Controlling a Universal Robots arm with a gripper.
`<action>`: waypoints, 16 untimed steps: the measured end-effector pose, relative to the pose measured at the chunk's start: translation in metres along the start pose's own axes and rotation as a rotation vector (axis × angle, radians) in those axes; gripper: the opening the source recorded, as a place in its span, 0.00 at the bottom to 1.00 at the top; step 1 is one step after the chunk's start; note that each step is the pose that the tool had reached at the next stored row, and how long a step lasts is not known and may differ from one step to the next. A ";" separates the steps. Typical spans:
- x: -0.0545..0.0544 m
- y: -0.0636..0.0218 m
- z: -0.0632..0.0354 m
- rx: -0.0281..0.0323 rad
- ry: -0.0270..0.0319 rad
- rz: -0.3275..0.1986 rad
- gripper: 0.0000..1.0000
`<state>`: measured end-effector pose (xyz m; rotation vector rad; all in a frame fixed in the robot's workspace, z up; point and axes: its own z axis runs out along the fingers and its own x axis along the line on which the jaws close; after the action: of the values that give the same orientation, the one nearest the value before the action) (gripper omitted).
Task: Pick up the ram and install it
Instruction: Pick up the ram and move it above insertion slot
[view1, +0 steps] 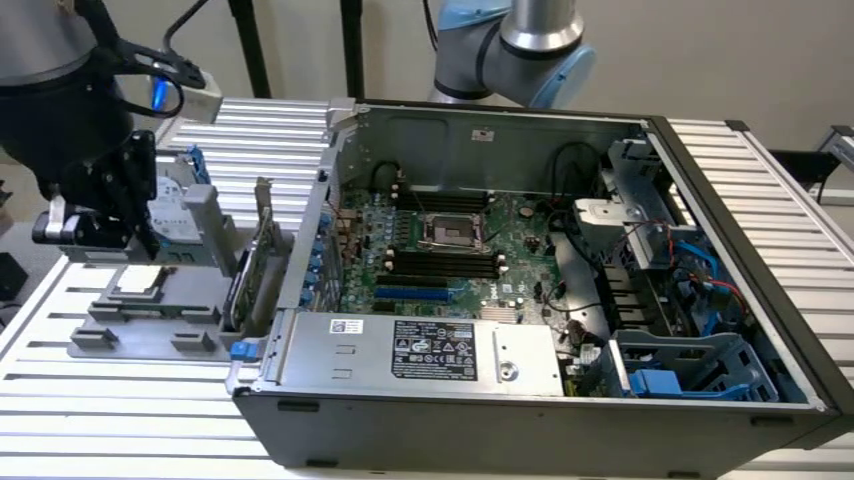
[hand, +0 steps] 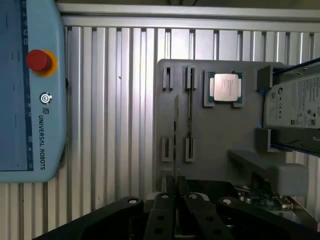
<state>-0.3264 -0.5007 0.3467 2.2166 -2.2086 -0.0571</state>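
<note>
Gripper (hand: 176, 187) clenched on ram (hand: 176, 135), seen edge-on over grey fixture tray (hand: 220, 135). Tray sits on slatted aluminium desk (view1: 107, 410), at exterior view's left of open computer case (view1: 534, 440). Teach pendant (hand: 30, 100) lies on desk. Pale wall (view1: 747, 60) behind.

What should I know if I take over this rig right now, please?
The gripper is above the gray tray, in line with the ram. It grips the ram.
The ram is edge-on over the tray, outside the computer case.
Done: no part of the install shows.
Left: seating the ram in the black memory slots, which look empty.
</note>
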 end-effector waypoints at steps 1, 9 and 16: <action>0.000 -0.0040 -0.0045 -0.0004 0.0001 0.000 0.13; -0.001 -0.0396 -0.0383 -0.0021 -0.0013 0.000 0.13; -0.001 -0.0710 -0.0520 -0.0058 -0.0040 0.000 0.13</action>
<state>-0.2536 -0.5007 0.3963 2.2156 -2.2074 -0.0679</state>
